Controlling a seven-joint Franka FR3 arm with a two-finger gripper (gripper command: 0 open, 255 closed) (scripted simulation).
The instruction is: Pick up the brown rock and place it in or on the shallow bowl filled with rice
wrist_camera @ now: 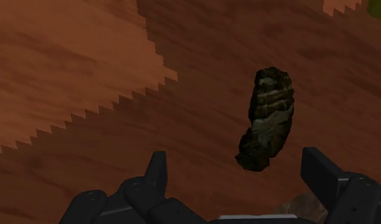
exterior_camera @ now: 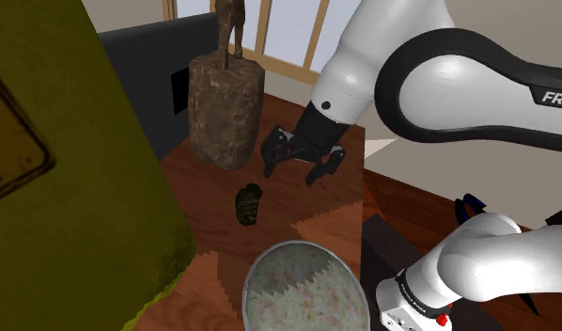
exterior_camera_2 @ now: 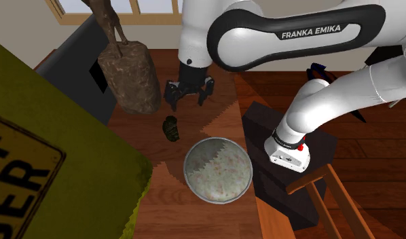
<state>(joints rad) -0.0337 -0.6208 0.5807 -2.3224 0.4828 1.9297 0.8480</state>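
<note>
We log the rock (exterior_camera: 248, 204), centre frame, as dark olive-brown with paler mottled bands. Bowl (exterior_camera: 304, 245), lower centre: grey rim, pale fill speckled reddish and green. Table (exterior_camera: 317, 202): red-brown wood grain. Gripper (exterior_camera: 290, 175): all black. Stump-like block (exterior_camera: 226, 108), upper centre: mottled dark brown. Large shape (exterior_camera: 72, 188), left: olive-yellow.

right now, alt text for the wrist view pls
A dark brownish, lumpy rock lies on a reddish wooden table, just ahead of the open gripper. Its two black fingers stand well apart and touch nothing, with the rock nearer one of them.
</note>
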